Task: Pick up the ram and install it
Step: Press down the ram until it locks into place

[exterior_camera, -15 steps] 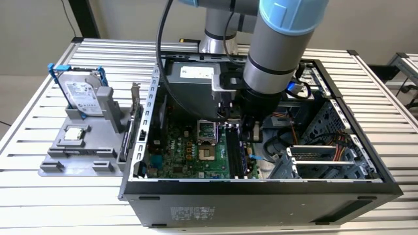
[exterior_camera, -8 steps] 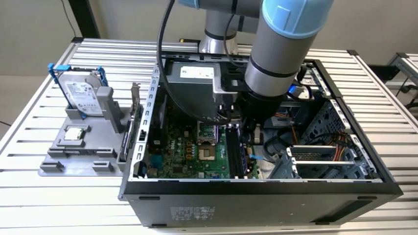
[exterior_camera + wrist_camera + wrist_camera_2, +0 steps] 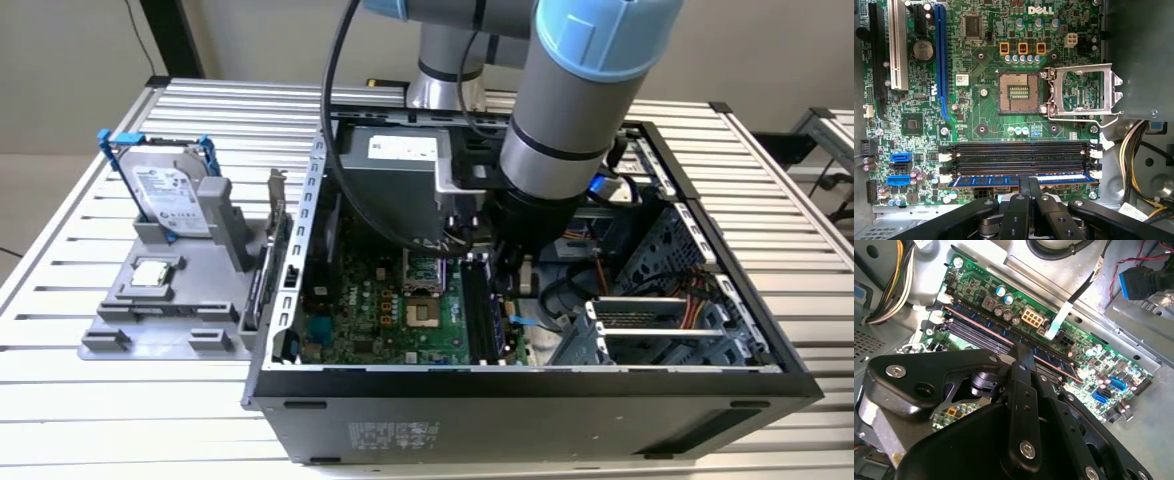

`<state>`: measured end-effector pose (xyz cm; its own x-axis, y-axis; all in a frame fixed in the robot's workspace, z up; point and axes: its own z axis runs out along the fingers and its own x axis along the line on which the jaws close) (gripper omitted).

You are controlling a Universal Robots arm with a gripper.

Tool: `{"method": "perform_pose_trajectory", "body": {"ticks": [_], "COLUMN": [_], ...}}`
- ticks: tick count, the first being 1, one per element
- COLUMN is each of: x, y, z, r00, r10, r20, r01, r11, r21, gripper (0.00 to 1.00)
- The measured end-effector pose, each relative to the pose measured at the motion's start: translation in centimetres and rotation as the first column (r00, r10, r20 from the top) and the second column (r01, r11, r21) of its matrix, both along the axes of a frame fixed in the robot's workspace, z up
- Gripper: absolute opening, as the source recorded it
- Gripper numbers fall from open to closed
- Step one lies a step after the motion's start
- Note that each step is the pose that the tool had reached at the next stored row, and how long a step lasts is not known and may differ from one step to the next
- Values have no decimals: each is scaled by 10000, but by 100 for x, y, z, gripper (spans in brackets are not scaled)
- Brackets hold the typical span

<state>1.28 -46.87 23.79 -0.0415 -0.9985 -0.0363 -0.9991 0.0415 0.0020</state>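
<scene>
Now my pincer (image 3: 1030, 192) is closed on the ram (image 3: 1024, 179), which sits along the nearest slot (image 3: 1019, 171) of the board (image 3: 979, 115). If it is tilted or off the groove, pressing could jam it or bend the clips. My own fingers (image 3: 1024, 210) hide the ram's middle, so I cannot tell whether it is seated.
</scene>
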Motion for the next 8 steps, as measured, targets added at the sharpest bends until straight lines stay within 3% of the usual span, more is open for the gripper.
{"method": "perform_pose_trajectory", "body": {"ticks": [8], "x": [0], "y": [-9], "z": [-42], "r00": [10000], "r10": [0], "r20": [-16], "r01": [0], "r11": [10000], "r21": [-16], "gripper": [0]}}
